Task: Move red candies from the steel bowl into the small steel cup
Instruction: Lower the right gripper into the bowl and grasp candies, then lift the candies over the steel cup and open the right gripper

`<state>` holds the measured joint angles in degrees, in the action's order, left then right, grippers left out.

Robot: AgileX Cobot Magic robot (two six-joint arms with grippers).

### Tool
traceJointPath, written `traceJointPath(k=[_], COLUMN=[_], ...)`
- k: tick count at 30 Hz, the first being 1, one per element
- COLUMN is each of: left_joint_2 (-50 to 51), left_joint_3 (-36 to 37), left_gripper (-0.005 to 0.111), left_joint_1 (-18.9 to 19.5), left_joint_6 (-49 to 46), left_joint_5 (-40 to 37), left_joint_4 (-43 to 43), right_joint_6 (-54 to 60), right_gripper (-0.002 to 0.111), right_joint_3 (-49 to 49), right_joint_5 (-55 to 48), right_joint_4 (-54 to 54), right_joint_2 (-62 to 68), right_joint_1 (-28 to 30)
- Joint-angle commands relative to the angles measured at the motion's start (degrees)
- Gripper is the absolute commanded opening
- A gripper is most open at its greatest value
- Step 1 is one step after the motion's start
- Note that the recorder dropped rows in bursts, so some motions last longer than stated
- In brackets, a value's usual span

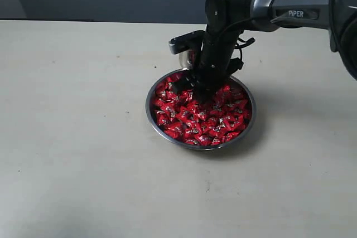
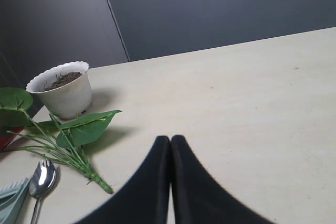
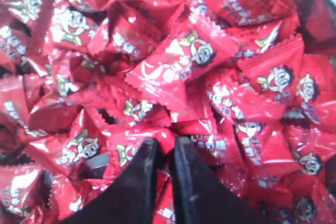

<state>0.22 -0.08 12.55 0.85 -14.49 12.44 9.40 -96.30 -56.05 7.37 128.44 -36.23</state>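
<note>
closest in, the right gripper [image 3: 164,148] has its tips down among the red candies [image 3: 178,61], pressed nearly together with only a slim gap. whether a wrapper is caught there, i cannot tell. the candies fill the steel bowl [image 1: 149,104], which sits mid-bench [image 1: 72,137].

likely trouble: the slick, crinkled wrappers overlap, so a pinch could take only a frilled edge and slip on the lift, or drag 2 candies out and spill 1 on the bench.

just behind the bowl, a shiny sliver beside the arm is probably the small steel cup [image 1: 182,59], mostly hidden. a careless swing could knock it.

off in its own view, the left gripper [image 2: 170,141] is pressed together above bare bench, with a plant pot [image 2: 63,90], leafy sprig [image 2: 86,127] and spoon [image 2: 42,177] beyond.
</note>
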Motion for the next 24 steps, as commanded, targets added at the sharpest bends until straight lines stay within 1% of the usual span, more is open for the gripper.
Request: traceJointPath(k=[1,7,10,17,20,24], left_joint_2=[-0.22,-0.22,-0.22,-0.22,-0.22,-0.22], left_joint_3=[0.08,0.08,0.08,0.08,0.08,0.08], left_gripper=[0.0,0.0,0.0,0.0,0.0,0.0], left_joint_1=[-0.16,-0.16,-0.16,-0.16,-0.16,-0.16], left_joint_6=[0.21,0.21,0.21,0.21,0.21,0.21], left_joint_5=[0.63,0.63,0.63,0.63,0.63,0.63], left_joint_4=[0.27,0.27,0.27,0.27,0.27,0.27], right_joint_6=[-0.59,-0.59,-1.05,-7.02,-8.12,-8.12], right_gripper=[0.0,0.0,0.0,0.0,0.0,0.0], right_joint_3=[-0.07,-0.07,-2.52,-12.33,-16.44,-19.51], right_joint_5=[2.21,7.89,10.73,12.4,12.53,11.03], right_joint_4=[-0.54,-0.74,-1.27,-6.52,-4.45,-0.4], right_joint_2=[-4.23,-10.89,-11.65,-6.06,-2.53,1.7], right_joint_1=[0.18,0.18,0.18,0.98,2.51,3.92])
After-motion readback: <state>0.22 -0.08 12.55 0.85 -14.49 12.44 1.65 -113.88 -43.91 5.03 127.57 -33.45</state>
